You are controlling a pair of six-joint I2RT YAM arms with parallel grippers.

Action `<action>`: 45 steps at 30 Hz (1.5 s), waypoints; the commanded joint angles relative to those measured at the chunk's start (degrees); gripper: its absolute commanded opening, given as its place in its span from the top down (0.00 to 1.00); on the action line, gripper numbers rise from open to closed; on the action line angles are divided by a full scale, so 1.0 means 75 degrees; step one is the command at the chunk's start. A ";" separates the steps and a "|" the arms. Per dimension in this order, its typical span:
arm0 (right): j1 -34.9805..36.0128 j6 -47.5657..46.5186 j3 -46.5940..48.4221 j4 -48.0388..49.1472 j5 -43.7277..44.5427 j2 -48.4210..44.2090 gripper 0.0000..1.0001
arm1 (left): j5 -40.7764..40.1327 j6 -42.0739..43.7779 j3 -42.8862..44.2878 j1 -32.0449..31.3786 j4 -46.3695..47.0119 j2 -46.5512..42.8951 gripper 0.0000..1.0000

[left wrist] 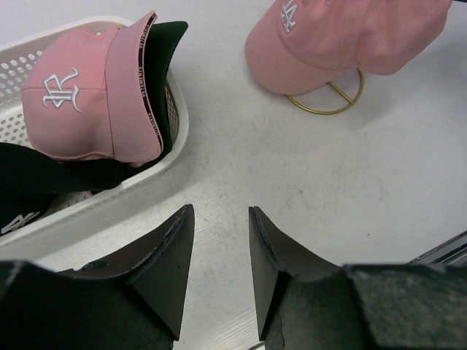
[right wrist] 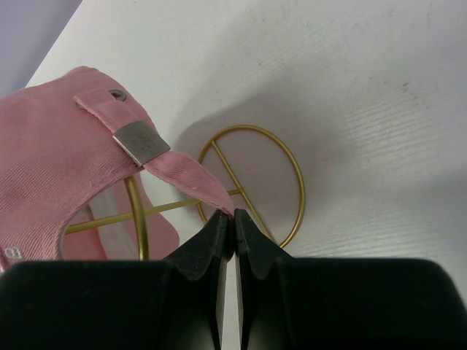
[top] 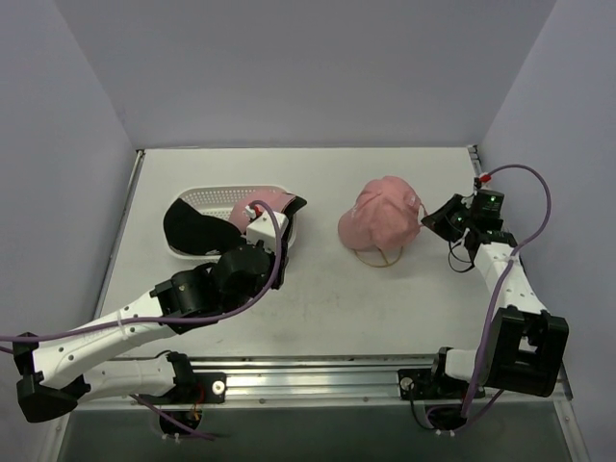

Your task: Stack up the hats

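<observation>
Shows the right gripper (right wrist: 233, 219) with fingers pressed together, clamped on the tip of the pink fabric strap (right wrist: 182, 171) at the back of a pink fabric baseball cap (right wrist: 44, 168). Note the small grey metal buckle (right wrist: 141, 142) farther up that strap, clear of the fingers. Shows this cap draped over a gold wire globe-shaped stand (right wrist: 292, 175), with the crown on top of the stand and the strap trailing off the stand's right side in the top view. Note the stand's flat wire base ring resting on the white bench (right wrist: 379, 109), just beyond the fingertips.

Shows the left gripper (left wrist: 221, 219) with fingers apart and nothing between them, held over the bench to the left of the stand and nearer the arm bases. Just beyond those fingers, also left of the stand and apart from it, find a white perforated plastic basket (left wrist: 179, 124). Holds a second pink cap (left wrist: 80, 102) with a white embroidered logo, tilted, its brim toward the stand and propped at the basket rim. Beneath and beside it, see black caps (left wrist: 29, 171), with one black brim (left wrist: 164, 44) rising past the rim on the side facing the stand; cannot tell the exact number of dark caps. Note the white logo of the cap on the stand, turned toward the basket side.
</observation>
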 commanded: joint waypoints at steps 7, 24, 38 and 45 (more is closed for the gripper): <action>-0.0013 -0.0070 -0.0462 0.0491 0.0364 0.0387 0.97 | 0.0126 -0.0222 -0.0096 0.0061 0.0000 -0.0197 0.55; 0.0046 -0.0129 -0.0861 0.0889 0.0282 0.0657 0.96 | 0.0220 -0.0363 -0.0201 0.0084 -0.0046 -0.0197 0.55; 0.0058 -0.0128 -0.0791 0.0948 0.0130 0.0284 0.69 | 0.0196 -0.0433 -0.0213 0.0084 -0.0152 -0.0291 0.54; 0.0023 -0.0257 -0.0533 0.0539 0.0212 -0.0011 0.59 | 0.0196 -0.0433 -0.0178 0.0084 -0.0199 -0.0279 0.54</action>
